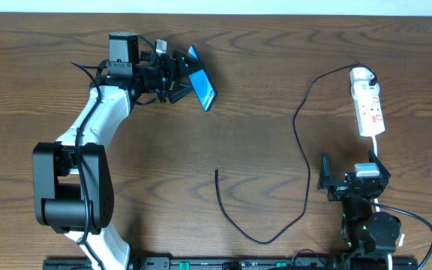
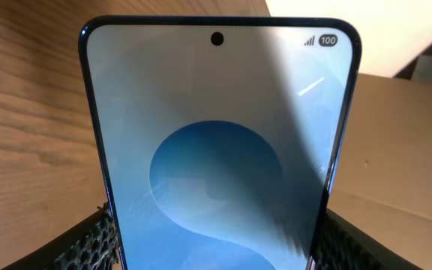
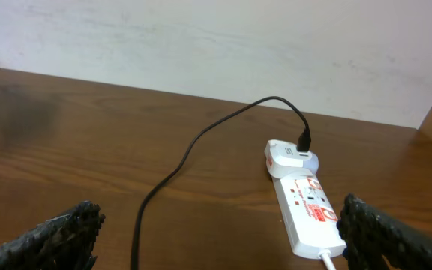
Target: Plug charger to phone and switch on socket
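My left gripper [image 1: 177, 81] is shut on the phone [image 1: 201, 82] and holds it tilted above the table at the back left. In the left wrist view the phone [image 2: 220, 150] fills the frame, its blue screen lit, gripped at its lower sides. The charger cable [image 1: 304, 150] runs from a white adapter plugged into the socket [image 1: 368, 105] at the right, looping down to a free tip [image 1: 217, 172] at the table's middle. My right gripper [image 1: 327, 180] is open and empty near the front right. In its view the socket [image 3: 306, 210] lies ahead to the right, the cable [image 3: 178, 169] to the left.
The socket's white cord [image 1: 375, 146] runs toward my right arm base. A cardboard box [image 2: 403, 150] shows behind the phone in the left wrist view. A pale wall [image 3: 216, 45] stands beyond the table's far edge.
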`<action>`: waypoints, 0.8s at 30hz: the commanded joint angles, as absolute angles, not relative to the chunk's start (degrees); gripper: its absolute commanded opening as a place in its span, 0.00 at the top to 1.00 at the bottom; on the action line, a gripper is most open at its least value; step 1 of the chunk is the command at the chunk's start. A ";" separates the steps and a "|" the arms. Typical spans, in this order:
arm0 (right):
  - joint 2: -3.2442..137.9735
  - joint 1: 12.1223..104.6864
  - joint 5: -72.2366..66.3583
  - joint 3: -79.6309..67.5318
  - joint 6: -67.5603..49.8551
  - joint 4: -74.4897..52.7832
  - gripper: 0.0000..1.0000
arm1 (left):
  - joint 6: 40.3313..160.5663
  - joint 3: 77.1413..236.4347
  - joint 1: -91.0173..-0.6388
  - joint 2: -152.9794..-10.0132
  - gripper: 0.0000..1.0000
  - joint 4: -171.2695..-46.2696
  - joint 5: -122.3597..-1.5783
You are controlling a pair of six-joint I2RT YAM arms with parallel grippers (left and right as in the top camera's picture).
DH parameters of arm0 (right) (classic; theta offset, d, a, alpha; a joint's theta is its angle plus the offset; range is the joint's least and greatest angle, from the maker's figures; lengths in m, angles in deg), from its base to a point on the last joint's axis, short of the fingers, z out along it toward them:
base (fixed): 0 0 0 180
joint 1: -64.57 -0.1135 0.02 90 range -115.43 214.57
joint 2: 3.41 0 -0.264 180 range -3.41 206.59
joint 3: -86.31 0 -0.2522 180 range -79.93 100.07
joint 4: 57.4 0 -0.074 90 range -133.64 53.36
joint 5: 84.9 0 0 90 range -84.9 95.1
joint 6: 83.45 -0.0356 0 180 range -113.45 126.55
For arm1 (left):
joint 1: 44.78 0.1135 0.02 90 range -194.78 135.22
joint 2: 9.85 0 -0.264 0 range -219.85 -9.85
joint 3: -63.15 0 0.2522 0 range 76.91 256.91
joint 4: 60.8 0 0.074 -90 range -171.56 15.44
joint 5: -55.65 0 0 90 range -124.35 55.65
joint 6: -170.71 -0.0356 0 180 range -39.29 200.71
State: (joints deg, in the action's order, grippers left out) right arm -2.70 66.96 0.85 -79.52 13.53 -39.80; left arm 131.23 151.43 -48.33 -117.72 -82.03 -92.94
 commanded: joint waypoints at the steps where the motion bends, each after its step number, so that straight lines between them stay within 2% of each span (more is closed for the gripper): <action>1: -3.09 67.25 0.70 -79.63 14.34 -39.56 0.01 | 129.35 151.76 -48.35 -116.19 0.92 -81.70 -90.30; 9: -3.09 67.25 0.70 -79.63 14.34 -39.58 0.01 | 129.84 151.78 -48.35 -116.19 0.92 -81.68 -87.34; 24: -3.09 67.25 0.68 -79.63 14.34 -39.74 0.01 | 142.27 151.76 -48.35 -116.26 0.93 -79.75 -84.39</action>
